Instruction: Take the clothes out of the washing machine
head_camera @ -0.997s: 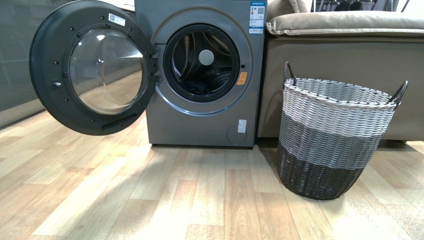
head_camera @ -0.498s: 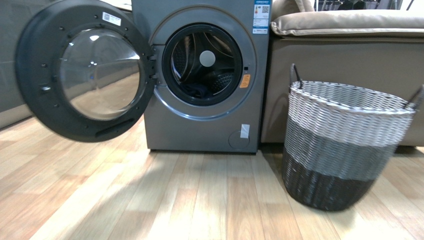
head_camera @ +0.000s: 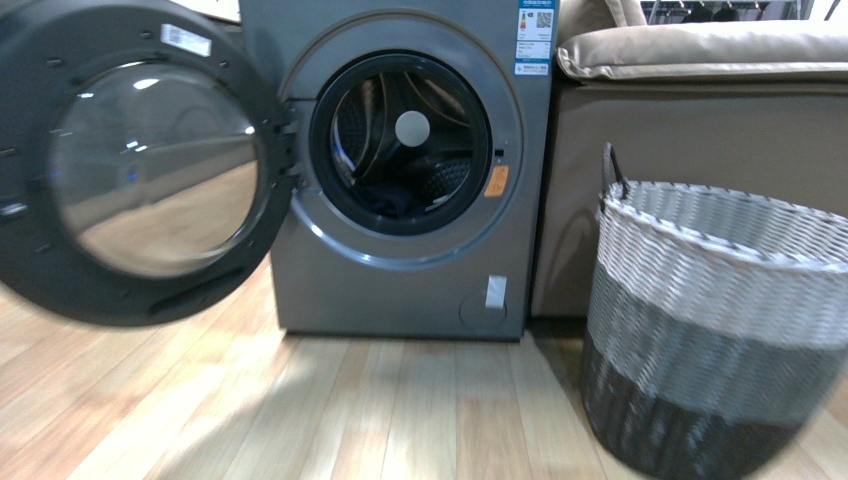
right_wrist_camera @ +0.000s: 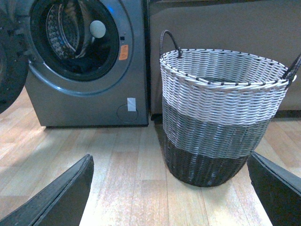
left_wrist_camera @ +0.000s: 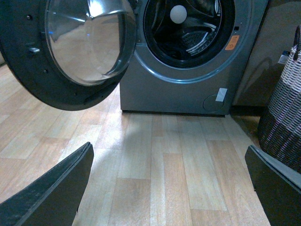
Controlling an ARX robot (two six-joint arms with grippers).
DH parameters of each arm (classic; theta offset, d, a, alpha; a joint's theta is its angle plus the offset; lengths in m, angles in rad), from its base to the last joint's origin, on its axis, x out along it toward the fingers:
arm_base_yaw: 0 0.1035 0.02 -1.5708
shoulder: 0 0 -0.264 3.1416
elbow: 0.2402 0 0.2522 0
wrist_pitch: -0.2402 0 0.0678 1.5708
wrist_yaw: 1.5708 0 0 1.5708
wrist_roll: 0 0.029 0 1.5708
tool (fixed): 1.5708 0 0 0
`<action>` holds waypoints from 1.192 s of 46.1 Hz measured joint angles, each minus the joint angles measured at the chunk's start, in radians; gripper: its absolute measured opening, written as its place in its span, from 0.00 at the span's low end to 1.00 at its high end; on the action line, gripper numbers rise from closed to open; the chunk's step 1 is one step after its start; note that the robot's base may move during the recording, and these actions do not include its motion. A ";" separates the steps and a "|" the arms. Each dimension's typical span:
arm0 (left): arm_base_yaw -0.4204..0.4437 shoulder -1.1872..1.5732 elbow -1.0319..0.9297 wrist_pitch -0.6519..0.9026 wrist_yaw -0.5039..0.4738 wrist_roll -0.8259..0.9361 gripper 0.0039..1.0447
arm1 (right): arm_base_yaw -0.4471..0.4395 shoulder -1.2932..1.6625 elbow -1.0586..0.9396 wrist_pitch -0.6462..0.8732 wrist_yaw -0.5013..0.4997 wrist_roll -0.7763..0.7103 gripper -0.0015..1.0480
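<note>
The grey washing machine (head_camera: 400, 270) stands ahead with its black-rimmed glass door (head_camera: 130, 160) swung open to the left. Dark navy clothes (head_camera: 385, 197) lie low in the steel drum. The machine also shows in the left wrist view (left_wrist_camera: 178, 94) and in the right wrist view (right_wrist_camera: 89, 101). My left gripper (left_wrist_camera: 169, 188) is open and empty above the wooden floor, short of the machine. My right gripper (right_wrist_camera: 170, 188) is open and empty, in front of the woven basket (right_wrist_camera: 221, 117). Neither arm shows in the front view.
The grey-white-black woven basket (head_camera: 720, 320) stands on the floor right of the machine. A beige sofa (head_camera: 700, 150) sits behind it against the machine's right side. The open door (left_wrist_camera: 70, 47) juts out over the wooden floor (head_camera: 350, 410) at the left.
The view has moved closer to the machine: the door, drum opening and basket are larger and the basket has slid toward the right edge.
</note>
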 joint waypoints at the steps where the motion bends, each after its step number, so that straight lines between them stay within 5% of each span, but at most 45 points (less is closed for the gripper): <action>1: 0.000 0.001 0.000 0.000 0.000 0.000 0.94 | 0.000 0.000 0.000 0.000 0.000 0.000 0.93; 55: 0.000 -0.001 0.000 0.000 0.000 0.000 0.94 | -0.001 0.000 0.000 0.000 0.002 0.000 0.93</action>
